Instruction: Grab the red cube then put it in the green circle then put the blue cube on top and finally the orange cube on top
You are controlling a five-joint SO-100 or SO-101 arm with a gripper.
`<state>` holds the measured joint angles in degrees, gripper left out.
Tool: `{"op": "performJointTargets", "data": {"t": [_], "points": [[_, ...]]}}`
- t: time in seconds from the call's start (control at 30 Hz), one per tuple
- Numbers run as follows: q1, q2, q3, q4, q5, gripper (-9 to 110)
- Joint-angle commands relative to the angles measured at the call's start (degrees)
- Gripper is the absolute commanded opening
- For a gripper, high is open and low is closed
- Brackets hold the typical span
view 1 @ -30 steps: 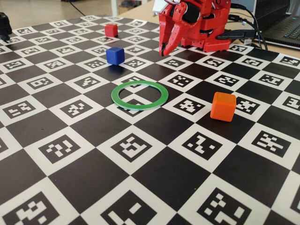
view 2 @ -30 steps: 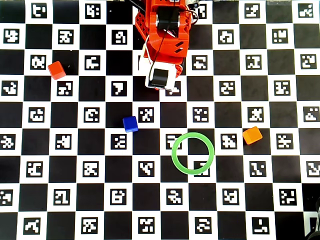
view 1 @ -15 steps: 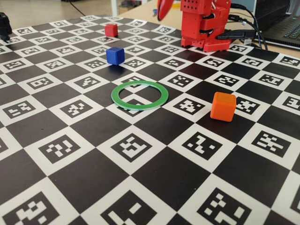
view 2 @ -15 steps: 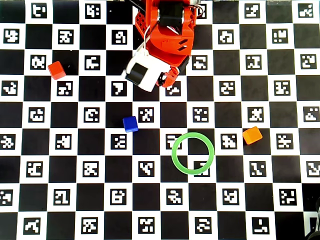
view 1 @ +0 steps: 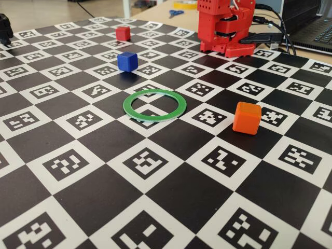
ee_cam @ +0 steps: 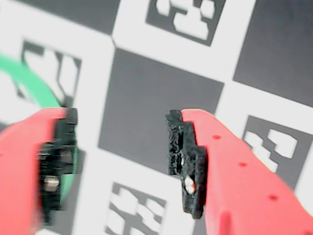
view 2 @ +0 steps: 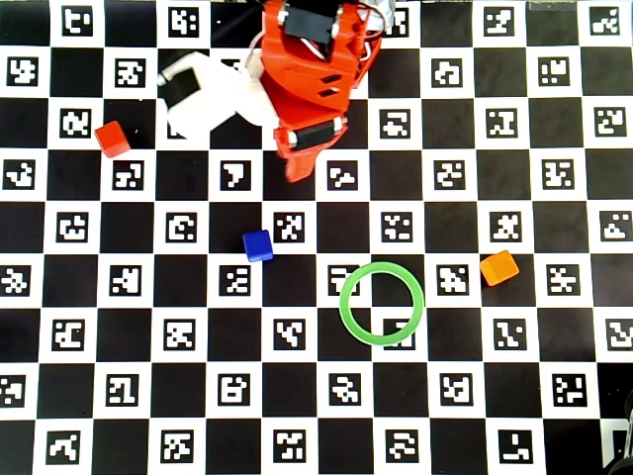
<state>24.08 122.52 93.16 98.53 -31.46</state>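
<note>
In the wrist view my gripper [ee_cam: 120, 117] is open, with only checkerboard between its black pads, and it hangs high above the board. Part of the green circle [ee_cam: 44, 88] shows behind the left finger. The red cube [view 2: 113, 139] sits at the far left of the board, left of the red arm [view 2: 312, 69]; it also shows at the back [view 1: 123, 33]. The blue cube [view 2: 257, 245] stands below the arm. The green circle [view 2: 381, 303] lies empty at mid-board. The orange cube [view 2: 498, 267] rests to its right. The gripper is out of the fixed view.
The arm's base [view 1: 225, 26] stands at the back edge of the marker-printed checkerboard [view 1: 171, 192]. Cables and a laptop [view 1: 316, 26] lie behind it at the right. A black object [view 1: 5, 28] sits at the far left edge.
The arm has lifted and swung left in the overhead view; its gripper has left the fixed view. The cubes and the ring have not moved.
</note>
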Motion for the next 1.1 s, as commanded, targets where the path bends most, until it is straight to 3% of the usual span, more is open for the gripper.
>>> {"op": "performJointTargets", "data": {"t": [0.0,0.3,0.6,0.87,1.07], "points": [[7.47,-4.39,-8.61,2.37,4.75,25],[23.03,-13.54,-9.93,0.26,12.3,33],[30.41,-16.08,-6.86,-6.77,33.4,39],[36.47,-18.9,-1.85,-12.04,40.17,45],[40.25,-23.03,2.29,-18.19,39.02,48]]}}
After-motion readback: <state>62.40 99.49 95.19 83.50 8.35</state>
